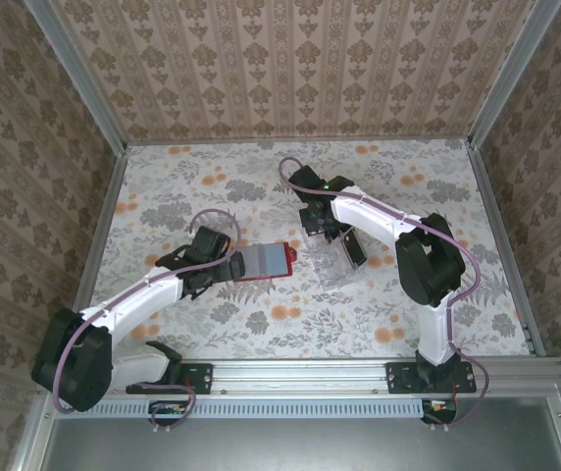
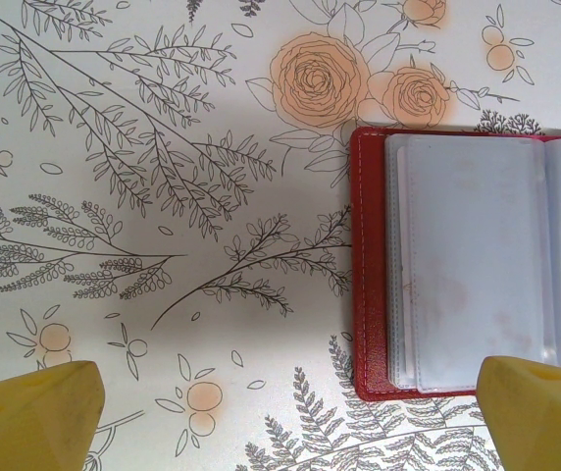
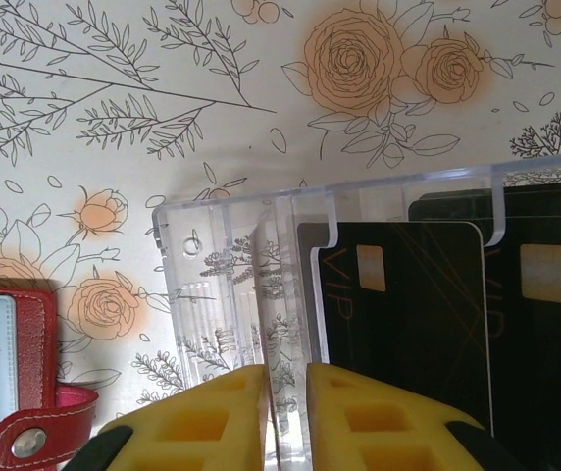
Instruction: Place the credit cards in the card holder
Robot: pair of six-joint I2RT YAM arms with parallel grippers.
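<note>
- Red and leather-like, the card holder [image 1: 262, 262] lies open near the middle of the flowered table [image 1: 261, 334]. Its pale, see-through pockets face up, and a snap strap [image 3: 27, 437] curls from one edge.
- A clear plastic tray [image 1: 331, 265] stands just right of the holder, apart from it, and is split by upright partitions.
- The credit cards [image 3: 398, 314] are glossy black, marked VIP, each with a gold chip. They rest in the tray's compartments, one slot to the right of the other.
- The right gripper [image 1: 339, 245] hangs over the tray. In its wrist view the gripper [image 3: 287, 422] has its yellow fingers [image 3: 212, 422] almost pressed together. A clear partition stands in the thin gap, beside the nearer card's left edge. I cannot tell whether the fingers pinch plastic or card.
- The left gripper [image 1: 220, 263] sits just left of the holder. Its wrist view shows the gripper [image 2: 285, 422] with its fingers [image 2: 30, 417] spread wide. One tip is over bare tablecloth and the other is at the holder's [image 2: 457, 265] lower edge.
</note>
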